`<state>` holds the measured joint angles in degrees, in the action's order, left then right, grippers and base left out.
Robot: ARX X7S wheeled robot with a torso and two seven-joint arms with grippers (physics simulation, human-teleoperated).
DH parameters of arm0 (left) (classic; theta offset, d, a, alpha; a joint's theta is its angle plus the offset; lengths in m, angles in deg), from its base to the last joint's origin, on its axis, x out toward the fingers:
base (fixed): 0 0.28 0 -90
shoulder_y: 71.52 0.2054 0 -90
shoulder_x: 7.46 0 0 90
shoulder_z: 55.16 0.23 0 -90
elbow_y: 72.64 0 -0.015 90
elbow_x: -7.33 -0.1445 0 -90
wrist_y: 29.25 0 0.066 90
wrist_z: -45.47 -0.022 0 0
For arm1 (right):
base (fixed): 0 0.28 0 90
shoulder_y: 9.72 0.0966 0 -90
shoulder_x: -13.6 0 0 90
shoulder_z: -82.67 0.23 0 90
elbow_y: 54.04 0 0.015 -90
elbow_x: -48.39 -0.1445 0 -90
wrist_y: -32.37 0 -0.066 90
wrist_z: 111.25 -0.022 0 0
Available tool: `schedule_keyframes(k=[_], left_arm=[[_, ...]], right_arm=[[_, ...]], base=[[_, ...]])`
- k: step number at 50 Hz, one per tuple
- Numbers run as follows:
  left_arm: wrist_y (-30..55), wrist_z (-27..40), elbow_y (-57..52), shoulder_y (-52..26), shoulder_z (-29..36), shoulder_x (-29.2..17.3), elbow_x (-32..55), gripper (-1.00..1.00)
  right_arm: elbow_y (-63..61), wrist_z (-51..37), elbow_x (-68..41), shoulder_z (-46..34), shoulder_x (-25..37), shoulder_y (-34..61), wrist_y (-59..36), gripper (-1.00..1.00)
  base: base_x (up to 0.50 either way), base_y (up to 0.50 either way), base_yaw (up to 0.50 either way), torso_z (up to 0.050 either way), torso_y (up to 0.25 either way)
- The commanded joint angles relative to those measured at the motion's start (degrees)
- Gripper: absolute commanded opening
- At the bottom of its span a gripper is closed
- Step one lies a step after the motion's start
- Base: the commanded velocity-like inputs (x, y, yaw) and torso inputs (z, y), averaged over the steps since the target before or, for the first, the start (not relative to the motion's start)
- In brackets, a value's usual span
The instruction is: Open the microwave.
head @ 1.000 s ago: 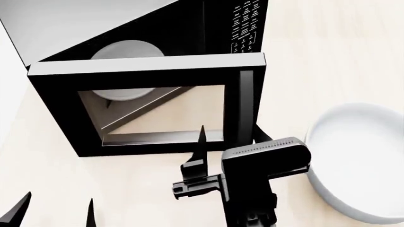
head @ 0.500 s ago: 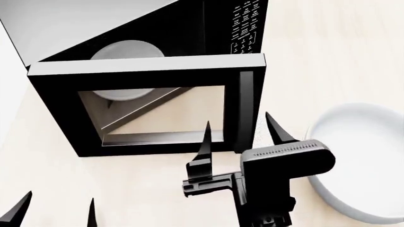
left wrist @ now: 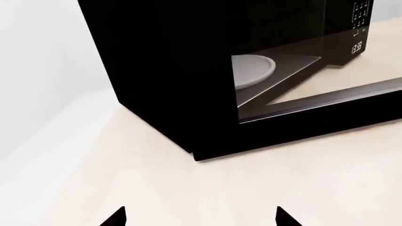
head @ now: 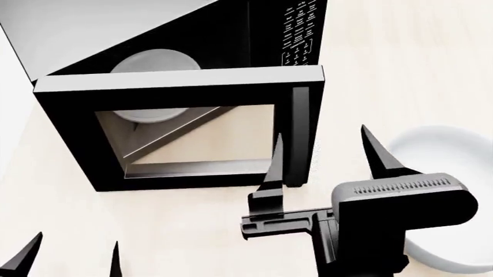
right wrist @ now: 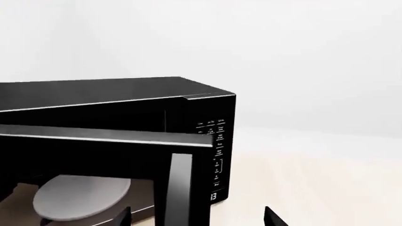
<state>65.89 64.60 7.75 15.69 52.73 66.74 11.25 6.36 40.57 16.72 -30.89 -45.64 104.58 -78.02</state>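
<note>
microwave (head: 185,135) handle (head: 301,135) between right gripper (head: 327,156) fingers

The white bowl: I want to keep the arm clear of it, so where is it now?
In the head view the white bowl sits on the counter at the right, beside the microwave's open door, partly hidden behind the right pincer.

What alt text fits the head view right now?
A black microwave with its door swung open, white turntable plate visible inside. The open right gripper sits near the door handle, beside a white bowl.
</note>
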Motion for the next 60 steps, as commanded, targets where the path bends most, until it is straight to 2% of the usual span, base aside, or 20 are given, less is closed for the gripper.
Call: schedule_keyframes(k=[1,15,24,31,38,45,51,53,58,60], left_arm=[[-0.40,0.10,0.53,-0.19,0.47,0.01,0.08,1.00],[-0.15,0.19,-0.11,-0.18,0.41,-0.46,0.68,1.00],[-0.19,0.19,0.08,-0.40,0.73,-0.43,0.89,1.00],[-0.47,0.08,0.71,-0.73,1.05,-0.25,1.15,1.00],[-0.39,0.06,0.81,-0.97,1.27,-0.22,1.39,1.00],[-0.42,0.16,0.69,-0.95,1.58,-0.29,1.34,1.00],[-0.14,0.42,-0.07,-0.82,1.54,-0.43,1.51,1.00],[0.02,0.51,-0.62,-0.70,1.60,-0.51,1.48,1.00],[-0.18,0.61,-0.27,-0.84,1.70,-0.56,1.45,1.00],[-0.09,0.67,-0.57,-0.77,1.68,-0.61,1.55,1.00]], right_arm=[[-11.15,-5.35,-7.89,3.06,3.46,3.70,-10.64,1.00],[-19.67,-13.31,-23.53,6.63,4.23,18.38,-24.88,1.00],[-18.36,-22.12,-29.05,6.56,1.30,31.46,-34.15,1.00],[-15.27,-24.13,-32.86,6.15,0.17,40.22,-38.83,1.00],[-8.74,-22.30,-30.09,2.39,-1.83,48.89,-42.09,1.00],[1.07,-15.70,-27.91,1.38,-3.98,52.22,-39.06,1.00],[9.52,-5.28,-31.72,-0.79,-4.33,55.28,-40.75,1.00],[14.49,-3.20,-36.82,0.42,-5.29,56.47,-43.32,1.00],[19.19,-5.02,-34.67,-1.01,-5.83,59.31,-44.97,1.00],[23.69,-4.66,-37.97,-1.23,-6.67,61.61,-49.26,1.00]], base=[[0.00,0.00,0.00,0.000,0.000],[0.00,0.00,0.00,0.000,0.000],[0.00,0.00,0.00,0.000,0.000],[0.00,0.00,0.00,0.000,0.000],[0.00,0.00,0.00,0.000,0.000],[0.00,0.00,0.00,0.000,0.000],[0.00,0.00,0.00,0.000,0.000],[0.00,0.00,0.00,0.000,0.000],[0.00,0.00,0.00,0.000,0.000],[0.00,0.00,0.00,0.000,0.000]])
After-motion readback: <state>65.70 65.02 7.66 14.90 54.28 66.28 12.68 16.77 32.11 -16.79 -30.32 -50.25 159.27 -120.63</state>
